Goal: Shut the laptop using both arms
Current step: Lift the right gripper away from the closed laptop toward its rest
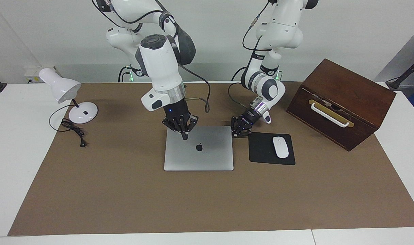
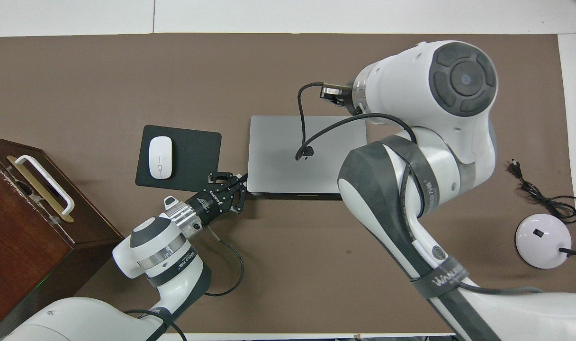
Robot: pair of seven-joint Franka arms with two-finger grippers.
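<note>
The silver-grey laptop (image 1: 207,156) lies shut and flat on the brown mat, with the dark apple logo showing on its lid. It also shows in the overhead view (image 2: 278,161). My right gripper (image 1: 185,136) points down, shut and empty, high above the lid's edge farthest from the robots, toward the right arm's end. The arm partly hides it in the overhead view. My left gripper (image 1: 235,133) is low at the lid's corner nearest the robots, between laptop and mouse pad. Its fingers are spread in the overhead view (image 2: 243,189).
A black mouse pad (image 1: 261,153) with a white mouse (image 1: 280,147) lies beside the laptop toward the left arm's end. A brown wooden box (image 1: 343,98) stands past it. A white desk lamp (image 1: 62,89) with its cord stands at the right arm's end.
</note>
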